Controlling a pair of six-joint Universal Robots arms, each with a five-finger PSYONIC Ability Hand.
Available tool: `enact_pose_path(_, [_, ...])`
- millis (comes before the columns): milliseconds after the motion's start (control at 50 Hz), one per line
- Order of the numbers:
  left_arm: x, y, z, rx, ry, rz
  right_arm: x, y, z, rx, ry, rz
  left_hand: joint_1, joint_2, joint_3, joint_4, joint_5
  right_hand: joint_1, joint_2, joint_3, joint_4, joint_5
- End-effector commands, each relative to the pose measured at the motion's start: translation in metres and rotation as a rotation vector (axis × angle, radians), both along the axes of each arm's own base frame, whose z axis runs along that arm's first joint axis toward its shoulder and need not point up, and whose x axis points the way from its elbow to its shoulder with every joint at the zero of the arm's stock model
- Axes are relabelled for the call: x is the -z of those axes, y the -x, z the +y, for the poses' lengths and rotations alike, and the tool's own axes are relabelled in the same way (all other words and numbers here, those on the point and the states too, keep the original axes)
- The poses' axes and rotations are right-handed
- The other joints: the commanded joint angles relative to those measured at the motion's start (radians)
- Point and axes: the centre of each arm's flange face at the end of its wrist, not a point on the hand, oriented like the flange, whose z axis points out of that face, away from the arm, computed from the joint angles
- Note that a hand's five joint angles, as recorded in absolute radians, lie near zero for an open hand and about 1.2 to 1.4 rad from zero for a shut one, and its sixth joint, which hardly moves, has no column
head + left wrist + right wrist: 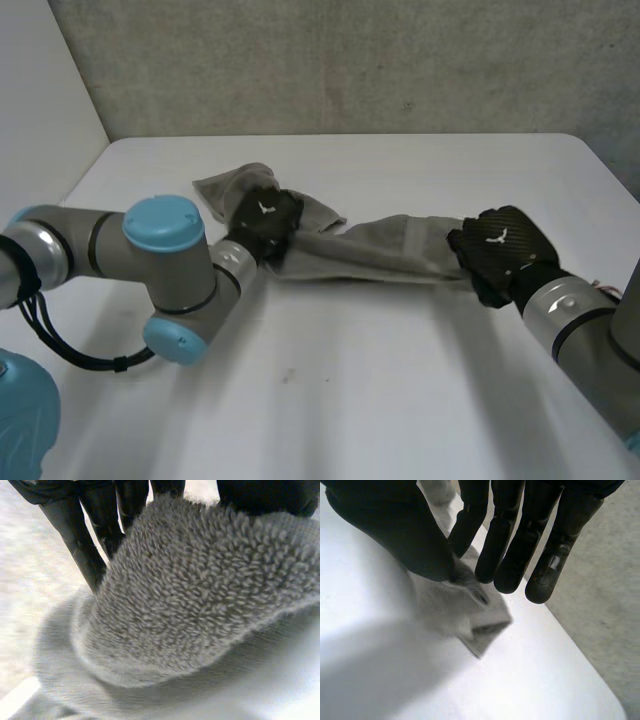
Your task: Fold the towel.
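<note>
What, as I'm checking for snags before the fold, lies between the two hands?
Only the towel: in the head view it runs as a bunched grey strip across the table from the left hand to the right hand.

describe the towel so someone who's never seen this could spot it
On the white table, look between the two black hands. The towel is the grey, nubby cloth bunched into a long band, the left hand gripping near one end, the right hand pinching a corner at the other. It is the one soft thing lying on the table.
</note>
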Motion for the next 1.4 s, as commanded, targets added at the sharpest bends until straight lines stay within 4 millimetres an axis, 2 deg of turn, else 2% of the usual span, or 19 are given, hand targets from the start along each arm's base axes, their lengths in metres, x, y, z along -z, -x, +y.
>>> enact_pose_path(20, [-0.059, -0.017, -0.002, -0.169, 0.114, 0.066, -0.019, 0.004, -0.021, 0.025, 0.112, 0.065, 0.262, 0.226, 0.232, 0.226, 0.252, 0.438, 0.218, 0.211, 0.207, 0.248])
enact_pose_path(80, [-0.069, -0.021, 0.004, -0.180, 0.125, 0.071, -0.024, 0.003, -0.024, 0.032, 0.132, 0.062, 0.262, 0.226, 0.232, 0.226, 0.252, 0.438, 0.218, 0.211, 0.207, 0.248])
enact_pose_path(120, [-0.087, -0.031, 0.019, -0.200, 0.145, 0.077, -0.041, 0.001, -0.028, 0.040, 0.185, 0.048, 0.262, 0.226, 0.232, 0.226, 0.252, 0.438, 0.218, 0.211, 0.207, 0.248])
enact_pose_path(220, [-0.111, -0.048, 0.044, -0.228, 0.159, 0.108, -0.064, 0.001, -0.027, 0.045, 0.241, 0.029, 0.262, 0.226, 0.232, 0.226, 0.252, 0.438, 0.218, 0.211, 0.207, 0.248])
enact_pose_path(300, [-0.113, -0.050, 0.064, -0.208, 0.138, 0.127, -0.063, 0.002, -0.025, 0.045, 0.223, 0.032, 0.262, 0.226, 0.232, 0.226, 0.252, 0.438, 0.218, 0.211, 0.207, 0.248])
enact_pose_path(360, [-0.102, -0.048, 0.076, -0.187, 0.090, 0.133, -0.059, 0.002, -0.021, 0.045, 0.193, 0.024, 0.262, 0.226, 0.232, 0.226, 0.252, 0.427, 0.208, 0.201, 0.196, 0.237])
enact_pose_path(380, [-0.096, -0.048, 0.079, -0.183, 0.070, 0.128, -0.056, 0.002, -0.020, 0.048, 0.169, 0.006, 0.262, 0.226, 0.232, 0.226, 0.252, -0.055, -0.275, -0.282, -0.287, -0.246])
enact_pose_path(400, [-0.096, -0.048, 0.080, -0.183, 0.070, 0.128, -0.053, 0.001, -0.017, 0.052, 0.132, -0.033, 0.262, 0.226, 0.232, 0.226, 0.252, -0.392, -0.611, -0.618, -0.623, -0.582])
enact_pose_path(460, [-0.084, -0.047, 0.079, -0.191, 0.041, 0.114, -0.048, -0.001, -0.013, 0.058, 0.077, -0.096, 0.262, 0.226, 0.232, 0.226, 0.252, -0.427, -0.647, -0.654, -0.658, -0.617])
enact_pose_path(500, [-0.075, -0.045, 0.076, -0.201, 0.020, 0.105, -0.035, -0.010, -0.003, 0.069, -0.086, -0.270, 0.262, 0.226, 0.232, 0.226, 0.252, -0.524, -0.743, -0.750, -0.755, -0.714])
enact_pose_path(620, [-0.080, -0.044, 0.072, -0.223, 0.023, 0.138, -0.011, -0.019, 0.009, 0.113, -0.331, -0.513, 0.262, 0.226, 0.232, 0.226, 0.252, -0.633, -0.852, -0.859, -0.864, -0.823])
enact_pose_path(660, [-0.090, -0.043, 0.072, -0.229, 0.033, 0.166, 0.004, -0.021, 0.011, 0.143, -0.446, -0.609, 0.262, 0.226, 0.232, 0.226, 0.252, -0.721, -0.940, -0.947, -0.952, -0.911])
enact_pose_path(680, [-0.090, -0.043, 0.072, -0.229, 0.033, 0.166, 0.004, -0.021, 0.011, 0.143, -0.446, -0.610, 0.262, 0.226, 0.232, 0.226, 0.252, -0.721, -0.940, -0.947, -0.952, -0.911])
enact_pose_path(720, [-0.099, -0.039, 0.074, -0.218, 0.048, 0.188, 0.023, -0.030, 0.018, 0.140, -0.540, -0.633, 0.262, 0.226, 0.232, 0.226, 0.252, -0.759, -0.978, -0.985, -0.990, -0.949])
enact_pose_path(780, [-0.102, -0.036, 0.077, -0.207, 0.055, 0.193, 0.031, -0.038, 0.023, 0.119, -0.570, -0.624, 0.262, 0.226, 0.232, 0.226, 0.252, -0.759, -0.978, -0.985, -0.990, -0.949])
enact_pose_path(820, [-0.105, -0.034, 0.080, -0.199, 0.058, 0.196, 0.041, -0.057, 0.035, 0.069, -0.602, -0.612, 0.262, 0.226, 0.232, 0.226, 0.252, -0.753, -0.972, -0.980, -0.984, -0.943])
enact_pose_path(1000, [-0.100, -0.034, 0.084, -0.196, 0.043, 0.188, 0.058, -0.095, 0.034, 0.066, -0.734, -0.765, 0.262, 0.226, 0.232, 0.226, 0.252, -0.733, -0.952, -0.959, -0.964, -0.923])
enact_pose_path(1040, [-0.099, -0.033, 0.087, -0.187, 0.035, 0.190, 0.062, -0.111, 0.037, 0.053, -0.780, -0.809, 0.262, 0.226, 0.232, 0.226, 0.252, -0.733, -0.952, -0.959, -0.964, -0.923])
enact_pose_path(1400, [-0.109, -0.037, 0.108, -0.225, -0.020, 0.245, 0.087, -0.152, 0.021, 0.123, -0.797, -0.946, 0.262, 0.226, 0.232, 0.226, 0.252, -0.636, -0.856, -0.863, -0.867, -0.826])
